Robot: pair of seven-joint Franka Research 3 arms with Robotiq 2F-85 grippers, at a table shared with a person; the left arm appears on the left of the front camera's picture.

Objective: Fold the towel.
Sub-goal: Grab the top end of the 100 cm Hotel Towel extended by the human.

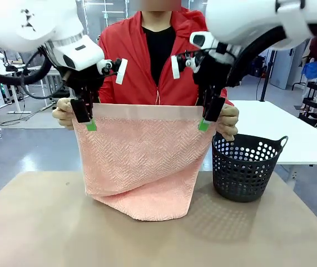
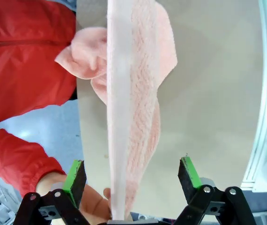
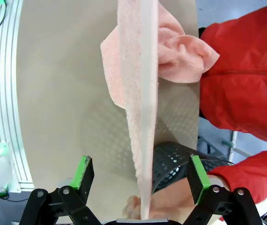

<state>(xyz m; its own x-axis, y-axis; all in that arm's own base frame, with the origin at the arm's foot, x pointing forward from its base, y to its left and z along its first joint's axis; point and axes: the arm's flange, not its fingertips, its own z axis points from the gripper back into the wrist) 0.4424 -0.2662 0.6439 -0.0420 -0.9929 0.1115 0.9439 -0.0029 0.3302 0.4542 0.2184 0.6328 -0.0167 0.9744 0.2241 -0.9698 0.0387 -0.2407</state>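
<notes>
Front view: person's hands hold towel up by its top corners. Left gripper and right gripper straddle the top edge, fingers spread. Basket on right.

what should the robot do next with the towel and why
Probably close both hands on the towel's top edge. The left hand and right hand are open, with a pad on either side of that edge near its corners. The person's hands hold it up, and its bottom lies crumpled on the table.
</notes>
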